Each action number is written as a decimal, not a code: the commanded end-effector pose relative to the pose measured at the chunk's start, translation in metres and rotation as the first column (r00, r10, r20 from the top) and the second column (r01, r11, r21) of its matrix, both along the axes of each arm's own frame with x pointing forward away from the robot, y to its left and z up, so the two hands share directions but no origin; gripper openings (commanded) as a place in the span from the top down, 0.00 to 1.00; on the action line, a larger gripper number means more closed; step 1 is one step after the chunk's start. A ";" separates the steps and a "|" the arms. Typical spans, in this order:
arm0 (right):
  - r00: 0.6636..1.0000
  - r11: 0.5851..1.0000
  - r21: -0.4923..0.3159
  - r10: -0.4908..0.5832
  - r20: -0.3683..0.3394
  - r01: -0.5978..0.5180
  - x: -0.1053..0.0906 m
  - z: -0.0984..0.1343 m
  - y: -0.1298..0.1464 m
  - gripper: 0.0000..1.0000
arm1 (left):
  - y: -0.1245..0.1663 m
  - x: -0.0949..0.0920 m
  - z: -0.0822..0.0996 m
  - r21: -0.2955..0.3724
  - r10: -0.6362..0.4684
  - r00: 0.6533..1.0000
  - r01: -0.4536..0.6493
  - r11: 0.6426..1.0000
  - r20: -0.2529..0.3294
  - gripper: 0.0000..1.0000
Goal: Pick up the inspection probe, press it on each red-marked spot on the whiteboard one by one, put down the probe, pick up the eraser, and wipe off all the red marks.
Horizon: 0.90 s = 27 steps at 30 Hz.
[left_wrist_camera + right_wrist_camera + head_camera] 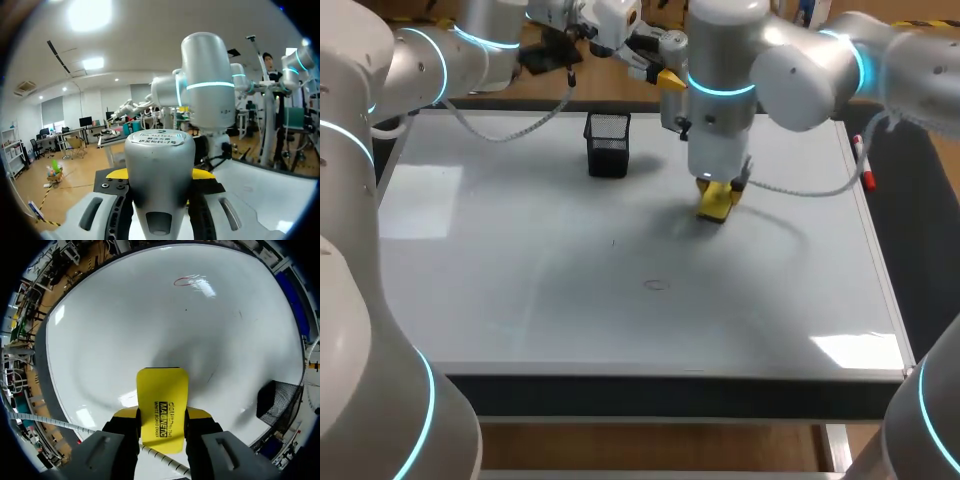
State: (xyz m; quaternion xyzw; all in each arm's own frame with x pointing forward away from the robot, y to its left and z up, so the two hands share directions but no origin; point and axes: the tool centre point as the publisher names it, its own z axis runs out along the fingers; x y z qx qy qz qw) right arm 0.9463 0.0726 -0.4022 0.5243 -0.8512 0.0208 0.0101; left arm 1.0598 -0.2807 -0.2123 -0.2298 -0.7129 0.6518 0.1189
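A yellow eraser [162, 390] stands between the yellow tips of my right gripper [161, 413], which is shut on it. In the head view this gripper [718, 192] holds the eraser [717, 207] low over the whiteboard [520, 280], right of centre. A faint red oval mark [655, 285] lies nearer the front; in the right wrist view the mark [186, 281] is well ahead of the eraser. My left gripper [160, 174] is shut on the grey inspection probe [159, 160]. It hangs above the board's back edge [665, 75], just behind my right arm.
A black mesh pen holder [608, 143] stands at the back of the board, left of my right arm, and also shows in the right wrist view [277, 400]. A red marker [865, 165] lies along the board's right edge. A tiny dark dot [613, 242] sits mid-board.
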 end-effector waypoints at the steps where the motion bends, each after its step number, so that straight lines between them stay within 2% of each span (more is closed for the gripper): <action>1: 0.999 0.999 0.017 -0.033 0.023 0.033 -0.012 0.020 -0.033 1.00 | -0.001 0.008 -0.002 0.042 -0.305 0.952 0.306 0.951 -0.027 1.00; 9: 0.987 0.987 0.013 -0.160 0.023 0.160 -0.018 0.023 -0.082 1.00 | -0.001 0.008 -0.002 0.042 -0.305 0.952 0.306 0.951 -0.027 1.00; 17: 0.968 0.968 0.005 -0.252 0.003 0.252 -0.028 0.017 -0.113 1.00 | -0.001 0.008 -0.002 0.042 -0.305 0.952 0.306 0.951 -0.027 1.00; 27: 0.953 0.953 0.007 -0.303 0.013 0.303 -0.033 0.016 -0.122 1.00 | -0.001 0.008 -0.002 0.042 -0.305 0.952 0.306 0.951 -0.027 1.00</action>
